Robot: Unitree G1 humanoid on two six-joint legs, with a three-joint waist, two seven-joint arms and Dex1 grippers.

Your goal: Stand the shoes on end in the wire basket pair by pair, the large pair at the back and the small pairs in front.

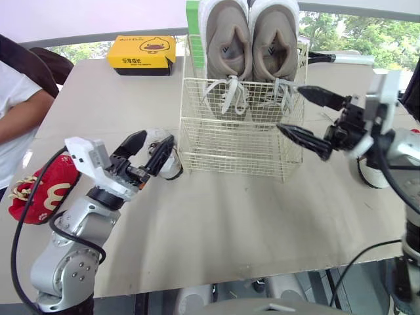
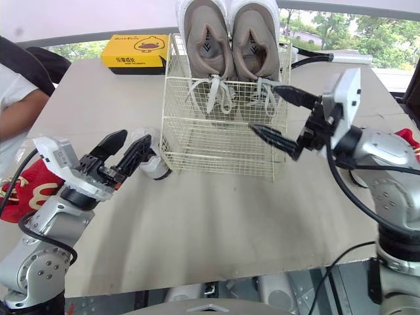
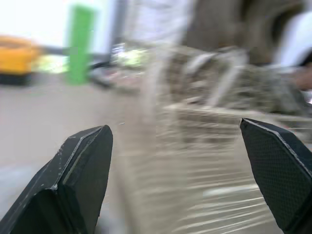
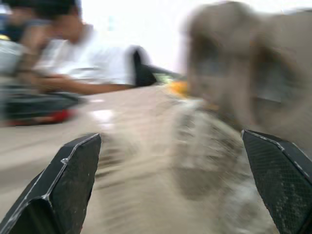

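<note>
Grey shoes (image 1: 249, 46) stand on end at the back of the basket (image 1: 230, 141). I see a white shoe (image 2: 155, 168) on the table (image 1: 262, 223) beside it, my left gripper (image 1: 155, 139) spread there, my right gripper (image 1: 292, 109) spread at the basket's front.

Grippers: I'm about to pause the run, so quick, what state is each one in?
Left gripper: open, holding nothing, near the small white shoe.
Right gripper: open, holding nothing, close to the wire basket.
</note>
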